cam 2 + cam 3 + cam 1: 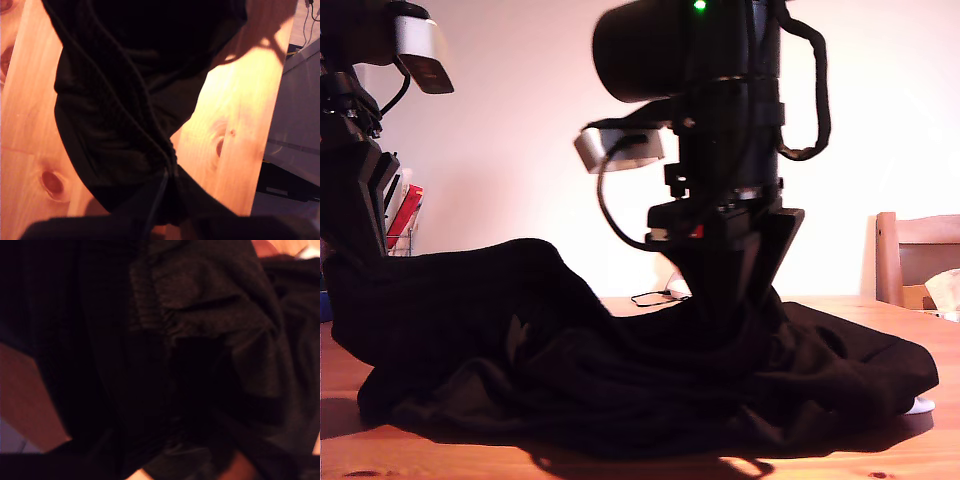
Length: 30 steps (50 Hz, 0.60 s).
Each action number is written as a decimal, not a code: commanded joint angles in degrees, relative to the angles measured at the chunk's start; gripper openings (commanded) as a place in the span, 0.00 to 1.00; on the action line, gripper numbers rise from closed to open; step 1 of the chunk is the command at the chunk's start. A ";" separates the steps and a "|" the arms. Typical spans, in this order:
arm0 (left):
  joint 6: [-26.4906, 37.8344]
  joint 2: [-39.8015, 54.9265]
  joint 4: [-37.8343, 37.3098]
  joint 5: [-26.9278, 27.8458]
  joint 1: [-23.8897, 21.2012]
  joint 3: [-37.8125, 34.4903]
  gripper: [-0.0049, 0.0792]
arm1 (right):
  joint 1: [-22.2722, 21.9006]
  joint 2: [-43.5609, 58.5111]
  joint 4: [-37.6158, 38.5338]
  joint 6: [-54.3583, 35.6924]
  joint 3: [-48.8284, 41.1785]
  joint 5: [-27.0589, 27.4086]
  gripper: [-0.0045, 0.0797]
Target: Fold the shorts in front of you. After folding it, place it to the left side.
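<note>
Both my first gripper [167,220] and second gripper [175,460] pinch black soft-fabric shorts [620,350] | bunched on wooden table [640,468].

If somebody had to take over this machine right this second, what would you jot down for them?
My first gripper: black fabric bunches at it and hangs over the table, apparently pinched.
My second gripper: buried in dark fabric; open or shut, I cannot tell.
The shorts lie in a rumpled heap on the wooden table, one part raised toward the exterior view's left.
Done: no neat fold shows.
Left: finish folding, then set them aside.
</note>
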 commanded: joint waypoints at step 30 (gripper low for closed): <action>-0.22 -0.72 11.43 -8.44 -0.11 -0.39 0.03 | -2.60 0.11 -3.48 -3.89 2.84 10.38 0.04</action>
